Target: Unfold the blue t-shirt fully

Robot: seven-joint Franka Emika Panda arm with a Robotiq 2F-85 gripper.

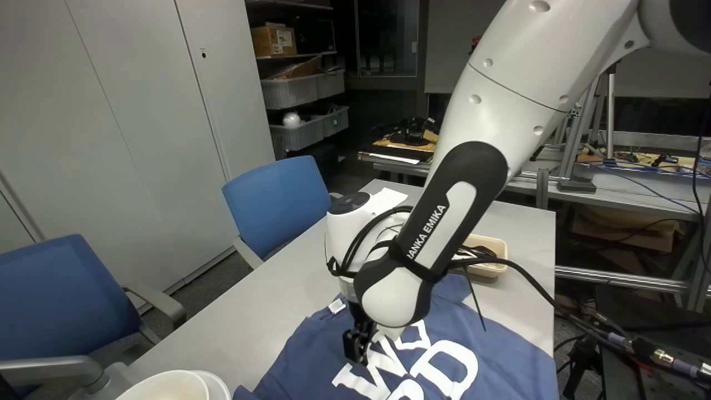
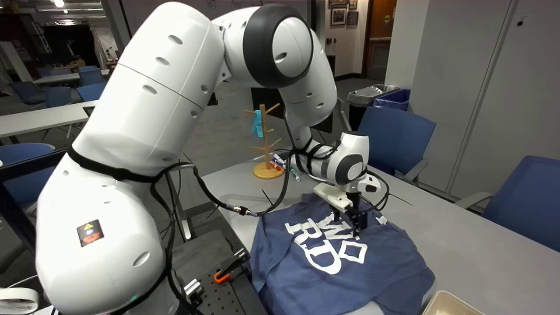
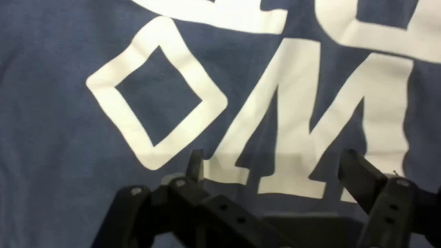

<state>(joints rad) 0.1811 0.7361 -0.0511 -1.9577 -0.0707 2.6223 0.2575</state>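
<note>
Blue t-shirt (image 2: pixel 345 280) (white-lettered): laid lower centre in an exterior view; gripper (image 3: pixel 274 162): parted wide, nothing held, bottom of wrist view.

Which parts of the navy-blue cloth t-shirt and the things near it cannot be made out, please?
Navy-blue cloth t-shirt: outline, cut off by the wrist view's edges; part hidden by the black two-fingered gripper.
Small white rectangular label: any wording, too small in both exterior views.
White round bowl and beige rectangular bin: each cut off by an exterior view's bottom edge.
</note>
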